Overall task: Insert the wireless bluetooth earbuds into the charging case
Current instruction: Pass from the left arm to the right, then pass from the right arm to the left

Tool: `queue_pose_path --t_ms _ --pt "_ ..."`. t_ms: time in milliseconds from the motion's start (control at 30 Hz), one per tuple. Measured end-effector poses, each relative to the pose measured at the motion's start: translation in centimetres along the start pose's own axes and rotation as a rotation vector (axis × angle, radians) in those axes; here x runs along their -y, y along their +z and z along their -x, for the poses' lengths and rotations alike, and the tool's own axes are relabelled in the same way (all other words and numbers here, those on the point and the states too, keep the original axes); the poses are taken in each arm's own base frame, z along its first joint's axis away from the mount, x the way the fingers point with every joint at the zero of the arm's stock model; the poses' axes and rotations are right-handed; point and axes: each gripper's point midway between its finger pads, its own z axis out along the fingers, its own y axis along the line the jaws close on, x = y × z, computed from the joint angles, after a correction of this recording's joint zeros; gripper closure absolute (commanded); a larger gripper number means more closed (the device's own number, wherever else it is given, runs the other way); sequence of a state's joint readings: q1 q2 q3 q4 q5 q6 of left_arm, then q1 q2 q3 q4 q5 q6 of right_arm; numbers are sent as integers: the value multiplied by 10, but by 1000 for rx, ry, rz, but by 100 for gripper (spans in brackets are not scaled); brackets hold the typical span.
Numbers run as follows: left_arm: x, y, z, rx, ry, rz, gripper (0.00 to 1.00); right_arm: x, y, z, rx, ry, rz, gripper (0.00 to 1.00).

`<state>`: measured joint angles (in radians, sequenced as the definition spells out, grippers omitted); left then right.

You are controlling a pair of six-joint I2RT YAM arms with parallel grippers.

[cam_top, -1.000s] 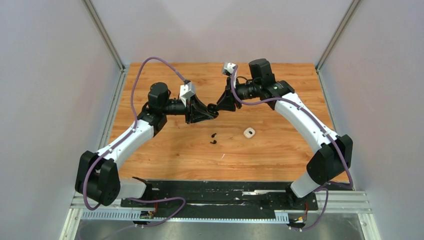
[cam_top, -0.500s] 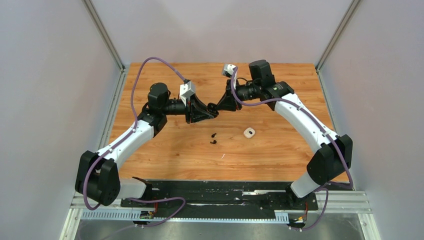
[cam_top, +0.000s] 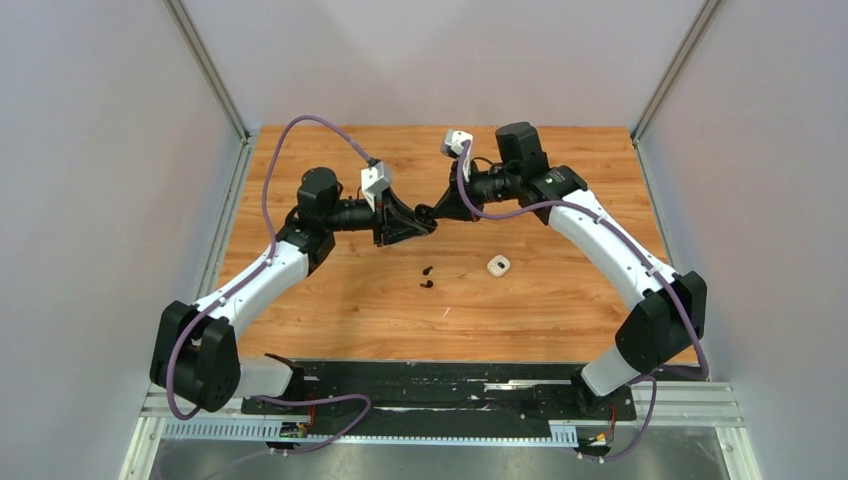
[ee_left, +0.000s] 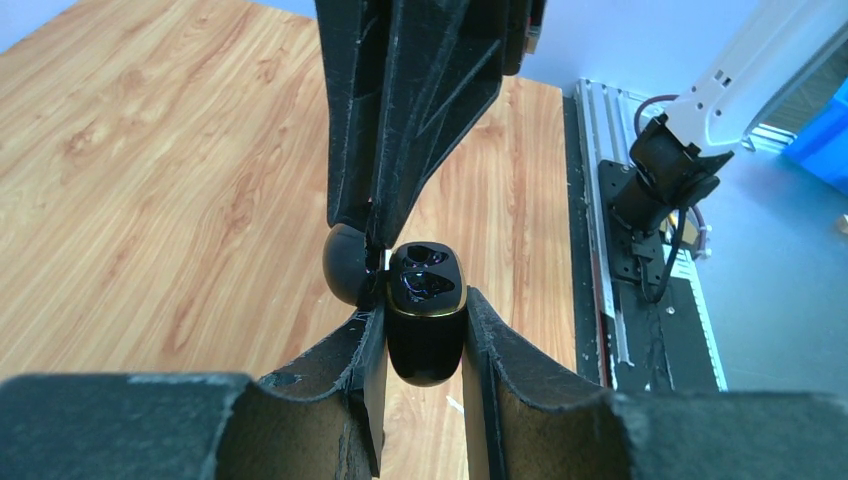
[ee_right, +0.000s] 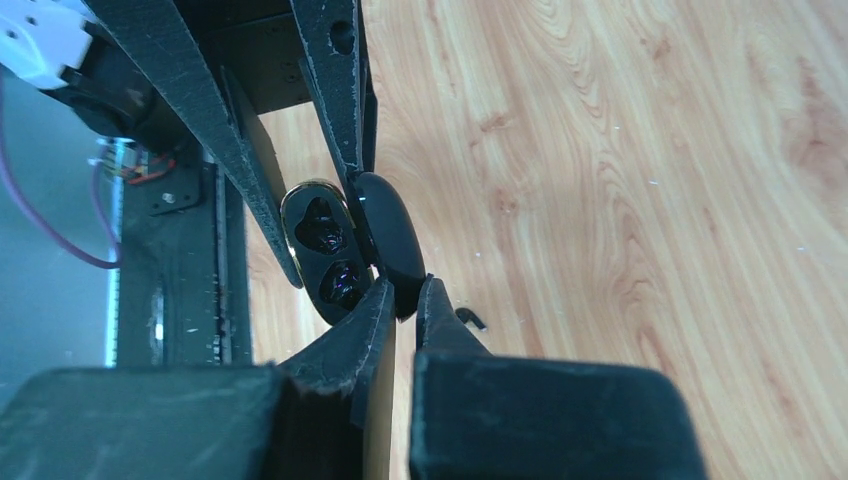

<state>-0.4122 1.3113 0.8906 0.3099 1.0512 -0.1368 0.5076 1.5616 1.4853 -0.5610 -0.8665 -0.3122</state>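
Seen from above, two white robot arms meet nose to nose above the middle of a wood-grain table (cam_top: 560,300).

The left gripper (ee_left: 425,310) is clamped on a small glossy black charging case with a gold rim (ee_left: 425,345). Its two fingers press the case's sides and hold it off the table with its open mouth facing the other arm. This grip seems chosen to steady the case body and present it while the other arm works on it. Two dark moulded wells (ee_left: 425,272) in the case are visible, and both look empty.

The case's rounded black lid (ee_right: 390,235) is swung back on its hinge beside the mouth. The right gripper (ee_right: 405,292) has its fingers drawn together, and the lid's edge appears to be nipped between their tips. This is probably meant to keep the lid folded clear of the wells.

The earbuds are not in the case. Two tiny black earbuds (cam_top: 427,277) lie close together on the table, below the raised grippers and well apart from the case. One of them (ee_right: 468,318) shows as a dark speck just beyond the right fingers. A small white object with a dark centre (cam_top: 499,265) sits to their right. It is too small to tell whether it is a white case or a pair of earbuds.

With both grippers busy on the case, neither is free to fetch an earbud. The step looks like opening and readying the case, and insertion has not begun.
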Motion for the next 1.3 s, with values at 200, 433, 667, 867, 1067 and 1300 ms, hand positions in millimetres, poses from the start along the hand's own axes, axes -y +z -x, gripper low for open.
queue_pose_path --t_ms 200,433,667,867,1067,1300 --pt "-8 -3 -10 -33 -57 72 35 11 2 -2 -38 -125 -80 100" --pt "3 -20 -6 -124 -121 138 29 16 1 -3 -105 -374 -136 100" --pt "14 -31 49 -107 -82 181 40 -9 9 3 -149 -618 -96 100" --pt "-7 -25 41 -173 -167 225 38 -26 17 -7 -195 -683 -41 100" --pt "-11 -27 25 -267 -255 224 36 -29 16 -9 -228 -689 -34 100" --pt "-3 -27 14 -321 -308 176 40 -27 16 -12 -250 -686 -41 100"
